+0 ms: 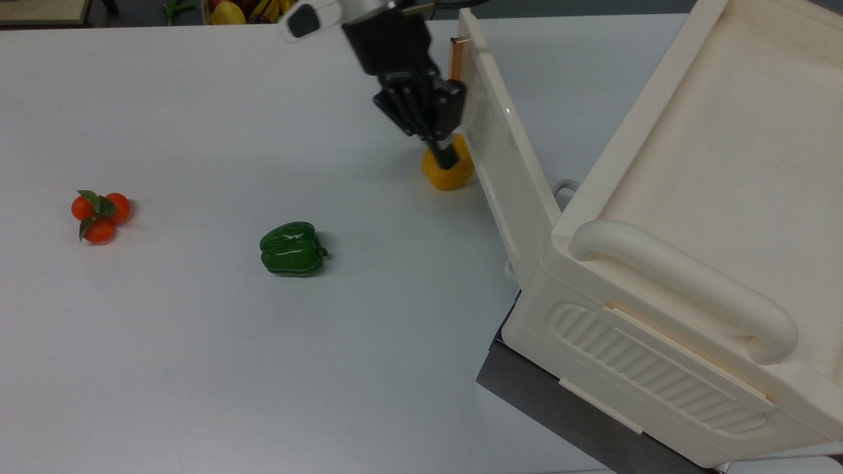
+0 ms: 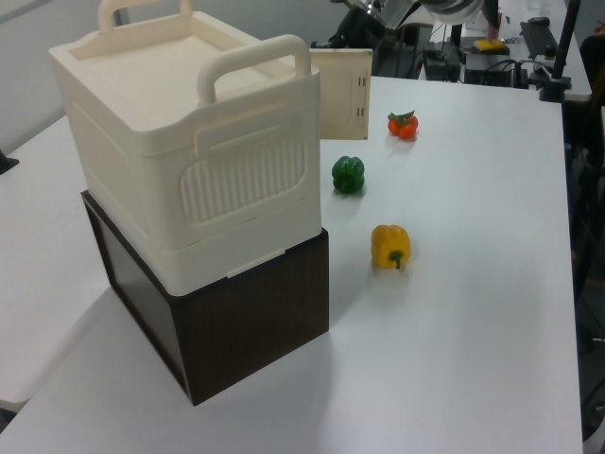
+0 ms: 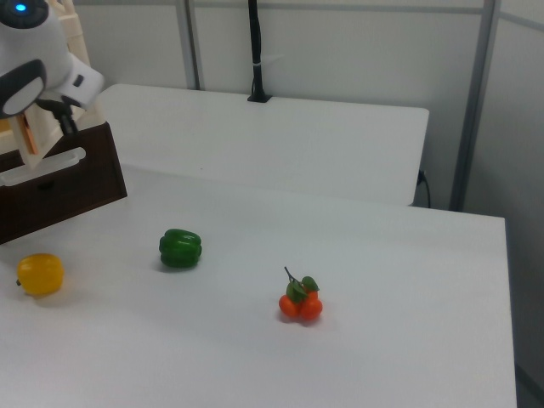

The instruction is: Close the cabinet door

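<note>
While one cabinet door [image 1: 504, 148] stands ajar, two peppers [image 1: 292, 248] rest nearby.

Cabinet [image 1: 691, 217] sits on a base block [image 2: 236, 312] at the table's [image 1: 164, 362] right edge in the top view, its door [image 1: 507, 164] swung out toward the far edge. Gripper [image 1: 448, 155] just left of the door, over one pepper [image 1: 449, 172]. Second pepper [image 1: 292, 248] mid-table, tomato cluster [image 1: 99, 215] near the top view's left edge.

Yellow pepper [image 1: 450, 172] partly behind the claw [image 1: 447, 156].
</note>
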Robot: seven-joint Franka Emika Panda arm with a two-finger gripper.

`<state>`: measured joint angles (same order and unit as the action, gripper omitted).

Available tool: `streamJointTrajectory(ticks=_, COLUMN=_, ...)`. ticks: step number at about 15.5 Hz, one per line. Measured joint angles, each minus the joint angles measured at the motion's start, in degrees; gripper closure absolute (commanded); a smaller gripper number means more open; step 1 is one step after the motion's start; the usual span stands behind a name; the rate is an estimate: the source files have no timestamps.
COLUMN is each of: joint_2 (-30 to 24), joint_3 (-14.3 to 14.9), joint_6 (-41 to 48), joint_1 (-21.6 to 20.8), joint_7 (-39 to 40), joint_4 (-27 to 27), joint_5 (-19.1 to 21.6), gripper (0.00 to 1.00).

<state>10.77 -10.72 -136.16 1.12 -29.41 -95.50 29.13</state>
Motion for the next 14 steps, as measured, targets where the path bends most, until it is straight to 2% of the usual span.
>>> streamJointTrajectory(ticks=3, joint_2=0.0, joint_3=-3.3, joint_6=0.1, joint_1=-0.2, joint_7=0.0, joint_4=0.0, joint_5=0.0, gripper=1.0)
streamJointTrajectory(ticks=9, joint_2=-0.1, joint_3=-7.4, joint_6=0.0, joint_1=-1.7, joint_7=0.0, joint_4=0.1, joint_5=0.0, gripper=1.0)
streamJointTrajectory(ticks=14, joint_2=0.6, joint_3=-10.4, joint_6=-7.4, joint_1=-3.8, joint_7=0.1, joint_4=0.0, joint_5=-2.4, gripper=1.0)
